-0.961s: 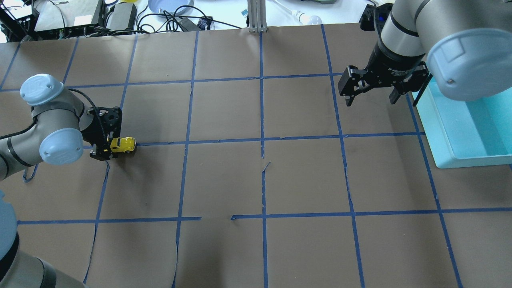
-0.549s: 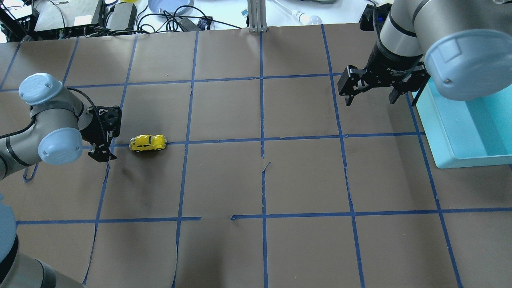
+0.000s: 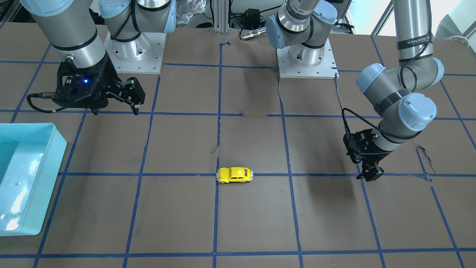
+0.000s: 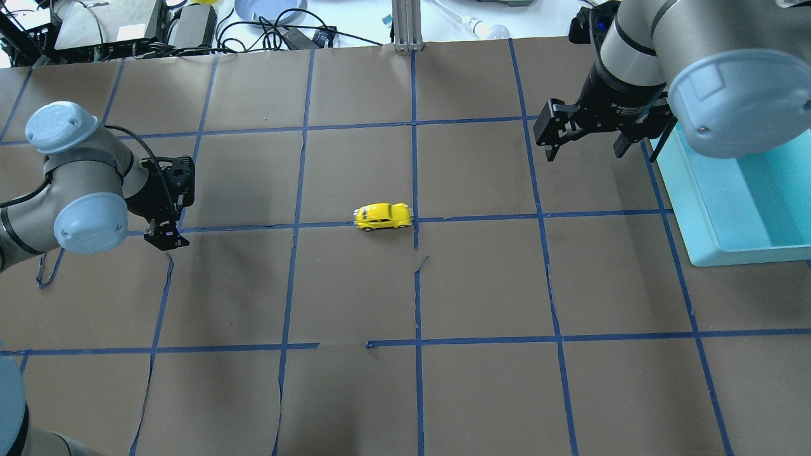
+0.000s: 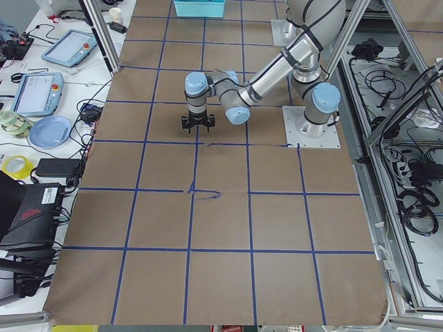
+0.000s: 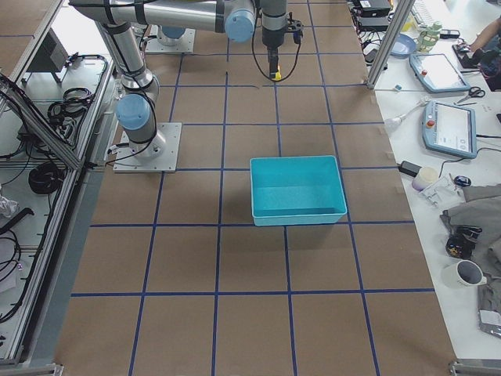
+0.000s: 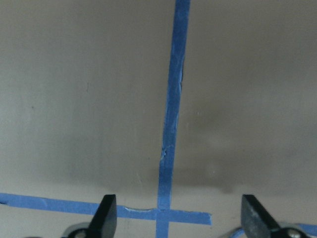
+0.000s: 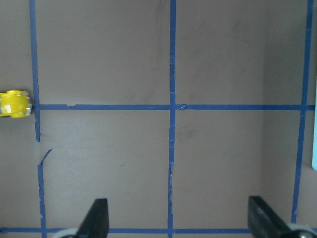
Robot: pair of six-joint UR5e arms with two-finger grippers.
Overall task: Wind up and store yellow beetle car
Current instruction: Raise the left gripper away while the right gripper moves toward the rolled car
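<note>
Overhead exterior first: find the yellow beetle car (image 4: 383, 216) on its wheels along a blue tape line (image 4: 317, 223), well apart from the turquoise bin (image 4: 728, 256). Note the right gripper (image 4: 584, 152) just beside that bin and the left gripper (image 7: 181, 218) farthest from it, both with jaws spread on nothing. Likely light, hard, glossy and quick to roll; best pinched across the flanks, not over the domed roof.

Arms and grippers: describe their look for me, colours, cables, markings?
The left arm and right arm are silver-grey tubes with pale blue joint caps. Left gripper and right gripper are black, two-fingered. A black cable loops along the left wrist; a blue light glows on the right.
</note>
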